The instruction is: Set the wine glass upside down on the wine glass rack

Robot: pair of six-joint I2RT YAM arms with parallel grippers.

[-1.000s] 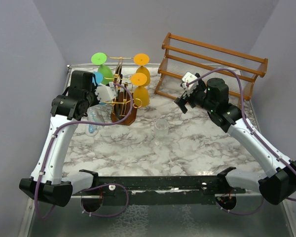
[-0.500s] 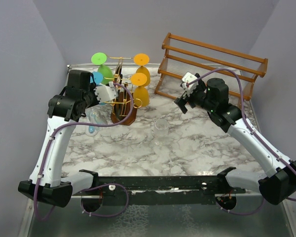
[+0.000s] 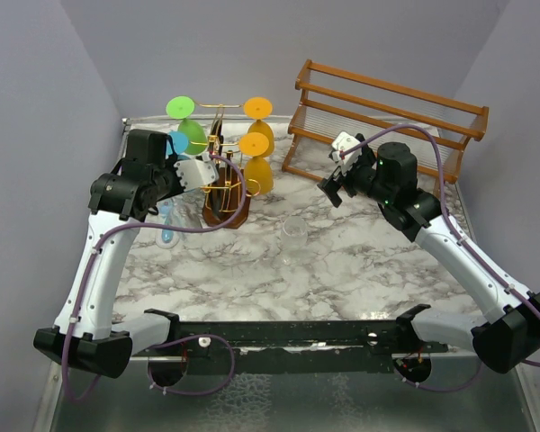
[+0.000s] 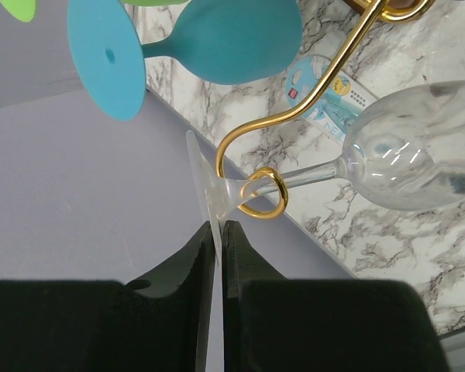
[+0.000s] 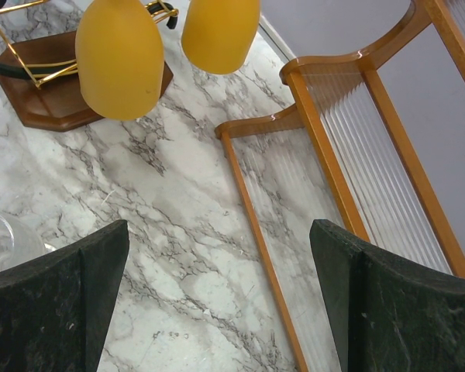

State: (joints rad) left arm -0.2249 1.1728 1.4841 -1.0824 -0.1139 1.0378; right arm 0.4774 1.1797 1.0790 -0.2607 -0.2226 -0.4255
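Observation:
A clear wine glass lies tilted with its stem inside a curled gold arm end of the wine glass rack, a gold wire stand on a dark wooden base. My left gripper is shut on the thin foot of this glass, just left of the rack in the top view. A blue glass, a green glass and two orange glasses hang upside down on the rack. My right gripper is open and empty above the table.
A second clear glass stands on the marble table right of the rack base. A large brown wooden slatted rack stands at the back right, close to the right gripper. A blue-and-white label lies on the table under the held glass.
My left gripper has shifted slightly to the right toward the gold rack with the clear glass in it. The right arm has not moved.

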